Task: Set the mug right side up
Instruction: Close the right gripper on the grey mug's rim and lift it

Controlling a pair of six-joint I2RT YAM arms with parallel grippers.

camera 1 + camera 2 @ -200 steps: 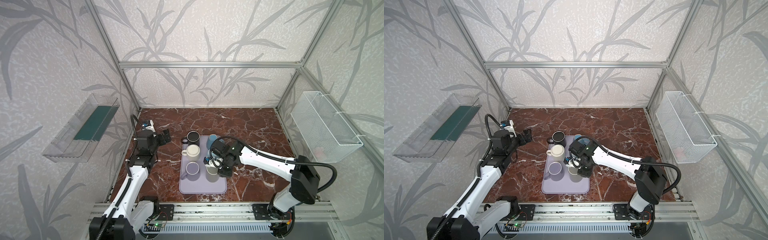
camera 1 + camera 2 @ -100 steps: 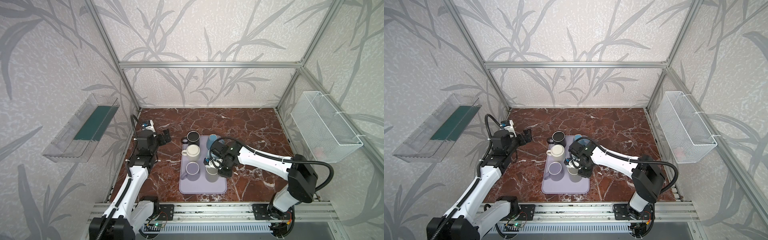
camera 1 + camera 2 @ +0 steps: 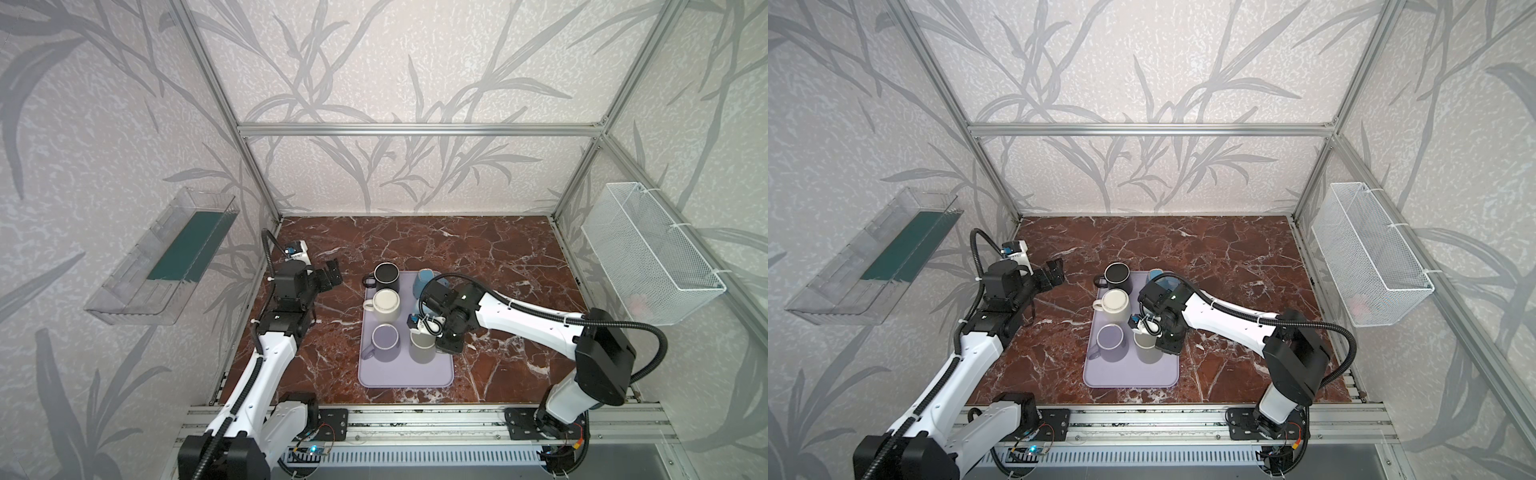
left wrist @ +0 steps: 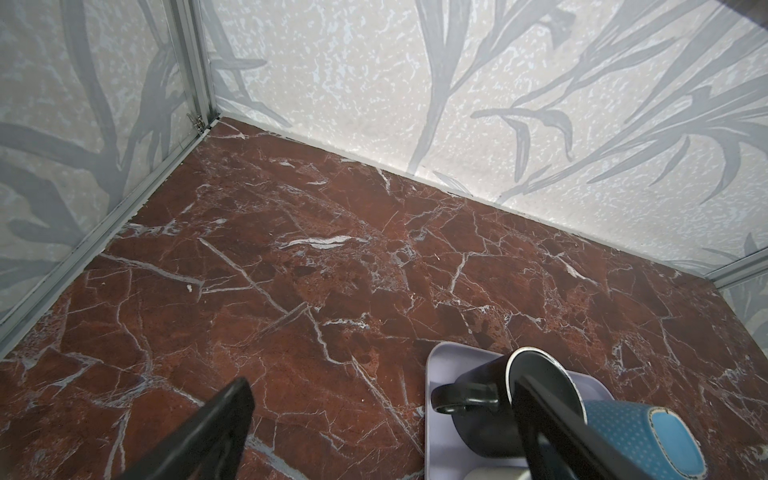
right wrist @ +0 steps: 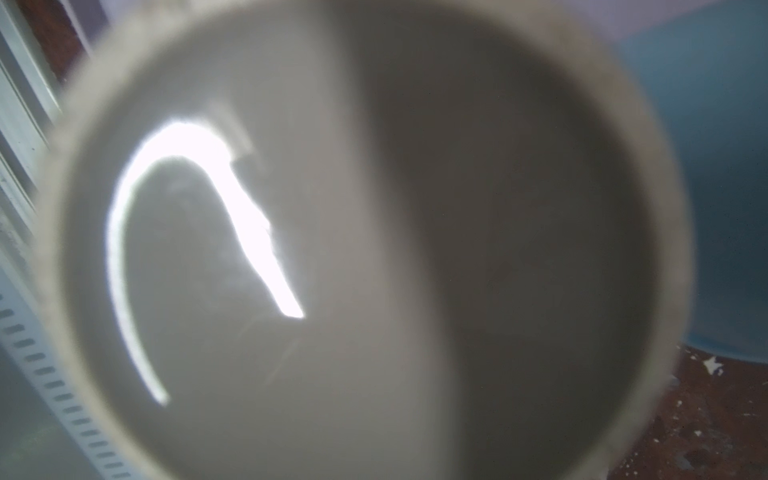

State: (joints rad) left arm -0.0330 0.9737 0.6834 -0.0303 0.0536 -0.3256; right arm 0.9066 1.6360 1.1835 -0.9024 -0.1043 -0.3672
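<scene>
At the near right corner of the flat lavender tray (image 3: 405,376), the tall grey ceramic mug (image 3: 420,352) is standing on end, and the right gripper (image 3: 448,341) is hanging just beside its right flank. The mug's round end is filling the right wrist view (image 5: 374,249), too blurred to tell mouth from base. The jaws are not showing clearly anywhere, so I cannot tell whether they are gripping anything. Near the left edge of the red-brown marble bench (image 3: 498,257), the left gripper (image 3: 330,276) is hovering with jaws spread wide, holding nothing. A black mug and a lavender mug (image 3: 384,340) are sitting mouth-up and a cream mug base-up along the tray's left edge. A blue dotted mug (image 3: 424,277) is sitting at its far right corner.
</scene>
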